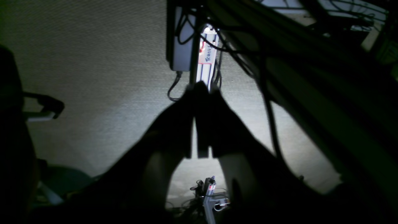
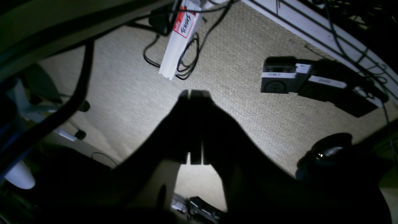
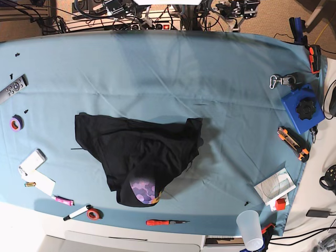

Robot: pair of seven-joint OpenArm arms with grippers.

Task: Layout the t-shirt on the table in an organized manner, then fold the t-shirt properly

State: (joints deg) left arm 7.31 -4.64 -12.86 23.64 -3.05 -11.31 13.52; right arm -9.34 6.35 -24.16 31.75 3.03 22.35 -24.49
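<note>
Nothing of the job looked done yet when I checked the feeds. In the base view the t-shirt (image 3: 139,157) lay in a crumpled heap a little left of centre and toward the lower half of the frame, on the surface (image 3: 157,68) with its light blue cover. Its black cloth was bunched and doubled over itself, and the purple camo print with orange edging showed only as a small patch at the lower edge of the heap. I could make out no clear sleeve or collar line, so I judged that the whole spreading step remained, and every fold after it.

Both arms appeared only at the top edge of the base view. In the left wrist view the left tool (image 1: 199,90) was clenched with nothing between its fingers, pointing at carpeted floor with a white power strip (image 1: 207,46) above it in the frame. In the right wrist view the right tool (image 2: 195,93) was likewise pressed together and empty, over carpet and cables. Both seemed parked well away from the garment.

Small clutter ringed the cloth: a red screwdriver (image 3: 167,222) just below the shirt and a clear cup (image 3: 250,230) at lower right.
</note>
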